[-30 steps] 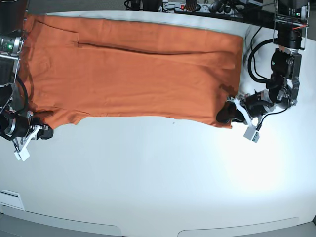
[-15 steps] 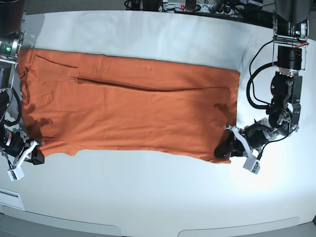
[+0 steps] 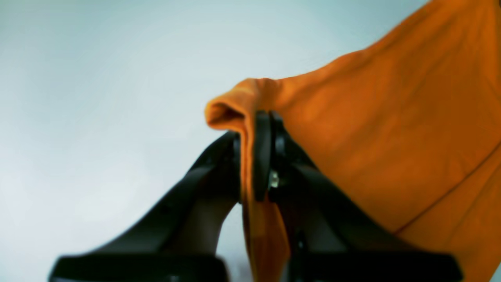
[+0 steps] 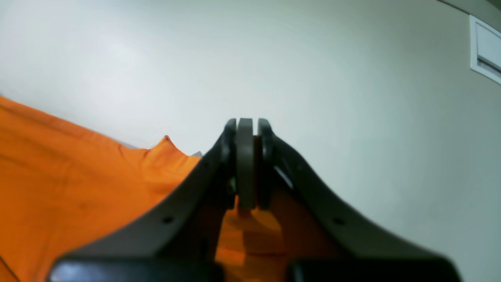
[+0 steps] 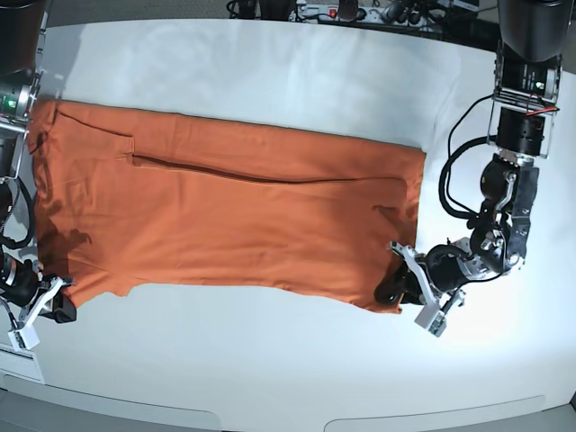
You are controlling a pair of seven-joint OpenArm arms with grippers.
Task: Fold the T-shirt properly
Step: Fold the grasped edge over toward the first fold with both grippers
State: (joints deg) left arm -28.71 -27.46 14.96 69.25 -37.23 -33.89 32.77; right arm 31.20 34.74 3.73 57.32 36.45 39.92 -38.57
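Observation:
The orange T-shirt lies spread lengthwise across the white table, folded into a long band. My left gripper is at the shirt's near right corner, shut on a pinch of its fabric. My right gripper is at the near left corner, shut on the fabric; in the right wrist view the gripper has orange cloth under and behind its closed fingers. The neckline and tag are hidden.
Cables and a power strip lie beyond the table's far edge. A white label plate sits at the near left table corner, also in the right wrist view. Bare table lies in front of the shirt.
Both grippers have pulled the shirt toward the near edge of the table, each still holding its corner. The shirt's far edge has come away from the table's back edge.

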